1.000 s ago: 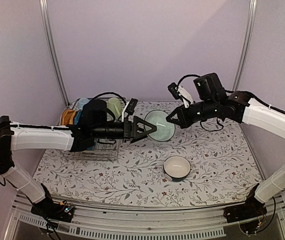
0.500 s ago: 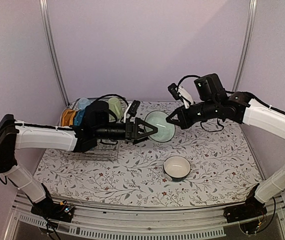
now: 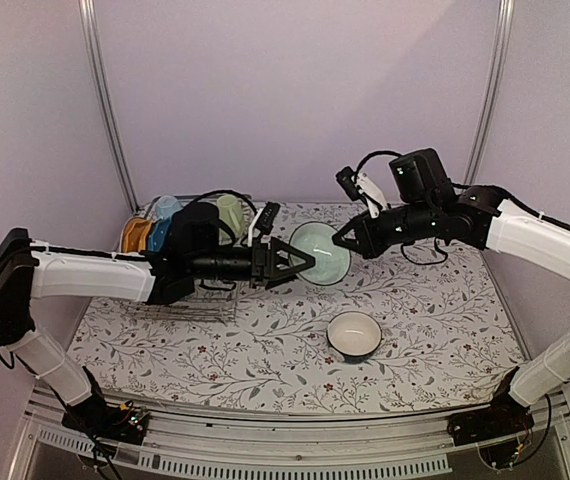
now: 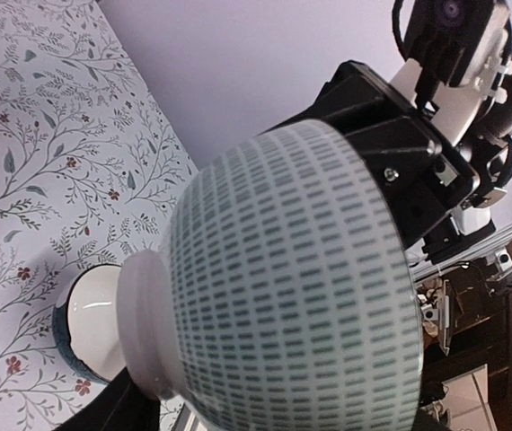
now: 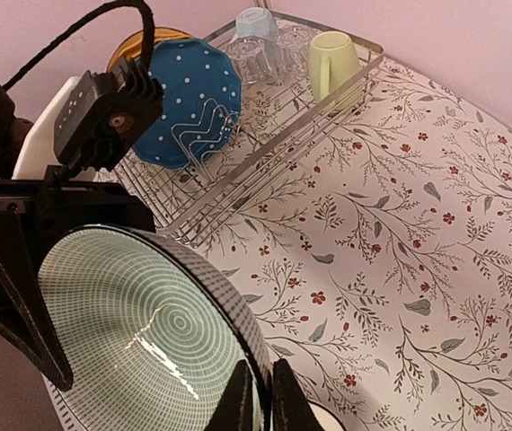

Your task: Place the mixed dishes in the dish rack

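**A:** Looking at the bowl [image 3: 322,250] up in the air, just right of the rack [image 3: 190,305], tipped on edge between both arms. Got the right pincer [image 3: 343,240] clenched on its rim. Got the left pincer [image 3: 300,265] spread around the opposite side.

**B:** Yep, reads like a handover. Risky to let go on the right before biting firmly on the left: straight down onto the table [image 3: 445,320], maybe near the second bowl [image 3: 354,335]. Also easy to squirt it out by squeezing that curved wall off-centre.

**A:** Can't tell whether the left fingers touch yet. Only getting the patterned outside and foot from the left wrist, filling the view. Losing most of the rack behind the left arm from above too. Can make out a blue plate [image 5: 193,103] and a mug [image 5: 335,58] in it from the right wrist.
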You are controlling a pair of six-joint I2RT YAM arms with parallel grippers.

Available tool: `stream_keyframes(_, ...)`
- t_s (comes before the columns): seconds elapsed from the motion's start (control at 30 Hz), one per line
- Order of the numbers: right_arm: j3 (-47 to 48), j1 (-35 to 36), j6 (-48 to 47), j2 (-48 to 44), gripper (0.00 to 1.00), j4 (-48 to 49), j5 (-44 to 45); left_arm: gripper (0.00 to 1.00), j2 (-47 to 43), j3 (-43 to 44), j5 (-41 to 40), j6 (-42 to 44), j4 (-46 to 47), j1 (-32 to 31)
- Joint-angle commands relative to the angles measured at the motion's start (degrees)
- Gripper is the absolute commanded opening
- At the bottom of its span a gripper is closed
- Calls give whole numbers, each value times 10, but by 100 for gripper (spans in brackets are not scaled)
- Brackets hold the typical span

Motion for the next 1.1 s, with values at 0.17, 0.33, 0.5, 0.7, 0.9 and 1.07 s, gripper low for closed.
stream_keyframes(0.17,-5,4,-4,-12,52,14,-7,0,-60,29,-74,112,-123,13)
stream_keyframes(0.33,-11,4,-8,-26,73,11,18,0,-112,85,-252,250,-349,17)
stream_keyframes(0.5,-20,3,-8,-24,75,12,20,0,-135,155,-512,365,-534,18)
stream_keyframes(0.7,-33,3,-9,-20,75,19,20,0,-144,202,-684,487,-631,21)
stream_keyframes(0.9,-55,3,-8,-20,74,37,11,0,-134,212,-717,636,-630,54)
stream_keyframes(1.07,-70,4,-8,-23,74,47,5,0,-95,218,-700,761,-622,90)
